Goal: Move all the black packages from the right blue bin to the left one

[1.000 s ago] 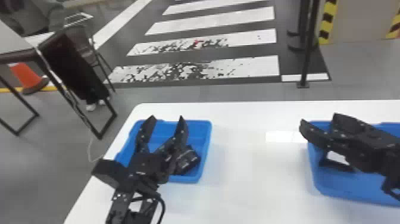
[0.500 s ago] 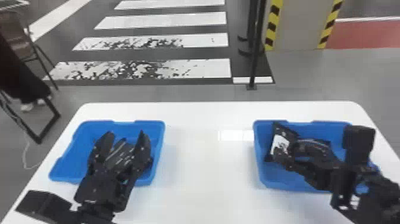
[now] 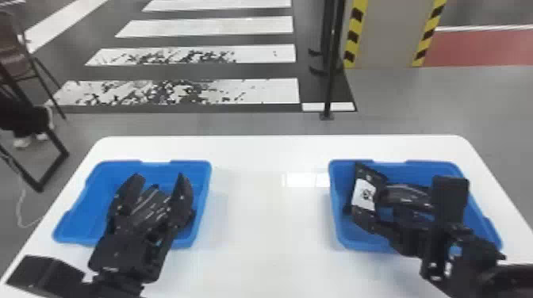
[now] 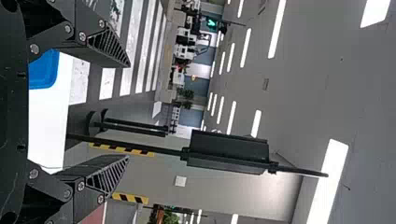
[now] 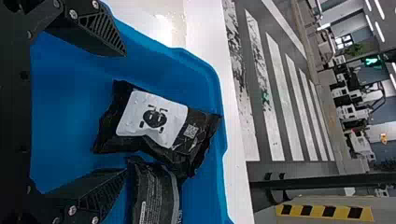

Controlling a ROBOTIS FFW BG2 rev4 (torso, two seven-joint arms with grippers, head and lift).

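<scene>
- Two bins on a table (image 3: pixel 269 245): left bin (image 3: pixel 75 224) at 8 o'clock, right bin (image 3: pixel 344 235) at 4.
- Left gripper (image 3: pixel 158 180) over left bin, fingers apart, empty; black package (image 3: pixel 148 206) inside.
- Right gripper (image 3: pixel 372 208) spread, empty; labelled package (image 5: pixel 196 133) and another package (image 5: pixel 154 196) in right bin.

From where I stand, at eight o'clock in the head view, the left gripper (image 3: pixel 158 178) hides part of the dark contents of the left blue bin (image 3: pixel 95 194), so I can't count them. At four o'clock, the right gripper (image 3: pixel 369 206) covers part of the right blue bin (image 3: pixel 432 163), and the right arm (image 3: pixel 511 277) runs off the edge. The brown chair (image 3: pixel 14 49) at ten o'clock is cut off too. In the right wrist view, one black package (image 5: pixel 154 193) leaves the frame, its fine print too small to read
</scene>
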